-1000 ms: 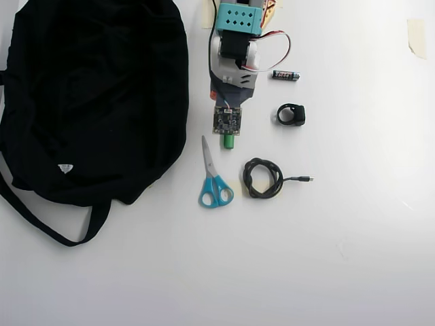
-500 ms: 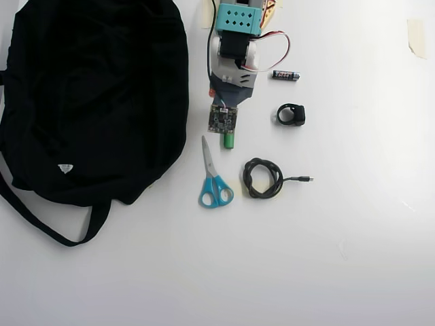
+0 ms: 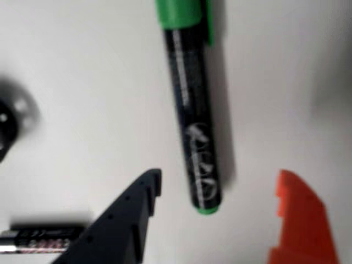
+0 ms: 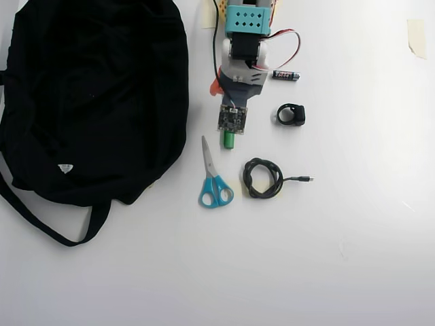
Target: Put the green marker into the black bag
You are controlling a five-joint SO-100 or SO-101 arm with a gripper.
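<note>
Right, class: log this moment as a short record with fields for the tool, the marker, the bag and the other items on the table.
tool: open, one dark and one orange finger either side of the marker's end, not gripping
green marker: lying flat on the white table, green cap away from the tool
black bag: left in the overhead view, marker not inside
other items: blue-handled scissors, coiled black cable, battery, small black ring-shaped part

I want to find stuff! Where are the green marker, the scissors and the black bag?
green marker [image 3: 193, 121]: wrist view, on the dark printed barrel.
scissors [image 4: 216, 191]: overhead view, on the blue handles.
black bag [image 4: 95, 88]: overhead view, on the middle of the black fabric.
</note>
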